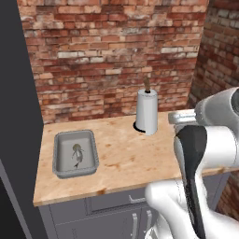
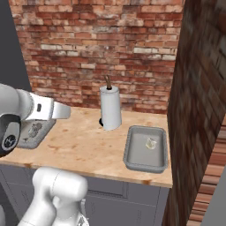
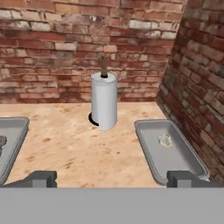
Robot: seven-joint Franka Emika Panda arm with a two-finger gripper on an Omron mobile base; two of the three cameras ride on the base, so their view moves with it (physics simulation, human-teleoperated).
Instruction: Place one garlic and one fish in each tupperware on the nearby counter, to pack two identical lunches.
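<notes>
The counter point(image 1: 126, 158) holds two grey tubs with a paper towel roll point(image 1: 147, 112) between them. A fish point(image 1: 77, 155) lies in the left tupperware point(image 1: 59, 154). The right tupperware point(image 2: 132, 154) holds a garlic point(image 2: 151, 143) that looks pale and blurry. The arm hides part of the left tub in the right base view. The gripper point(image 3: 116, 178) is spread wide and holds nothing, with only its tips showing.

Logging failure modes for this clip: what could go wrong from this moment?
1. The left tupperware holds only a fish, the right tupperware only a garlic; the lunches could end up mismatched.
2. The paper-towel roll stands between them, so a sweeping arm might topple it.
3. The open pincer holds nothing.
</notes>
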